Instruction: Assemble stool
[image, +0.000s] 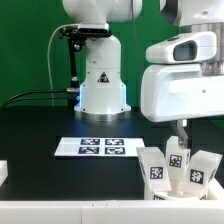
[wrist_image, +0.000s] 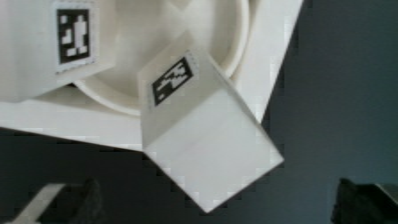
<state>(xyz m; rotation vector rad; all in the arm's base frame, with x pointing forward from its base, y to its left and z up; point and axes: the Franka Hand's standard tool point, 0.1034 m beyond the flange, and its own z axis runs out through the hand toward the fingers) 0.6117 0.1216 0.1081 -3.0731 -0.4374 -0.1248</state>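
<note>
The stool's white parts stand clustered at the exterior view's lower right: several chunky legs with black-and-white tags. In the wrist view one tagged leg leans against the round rimmed seat disc, and another tagged part lies beside it. My gripper hangs just above this cluster. In the wrist view the gripper is open, its dark fingertips wide apart. The leg's pointed end lies between the fingers and touches neither. Nothing is held.
The marker board lies flat on the black table in front of the robot base. A small white object shows at the exterior view's left edge. Cables run behind the base at the left.
</note>
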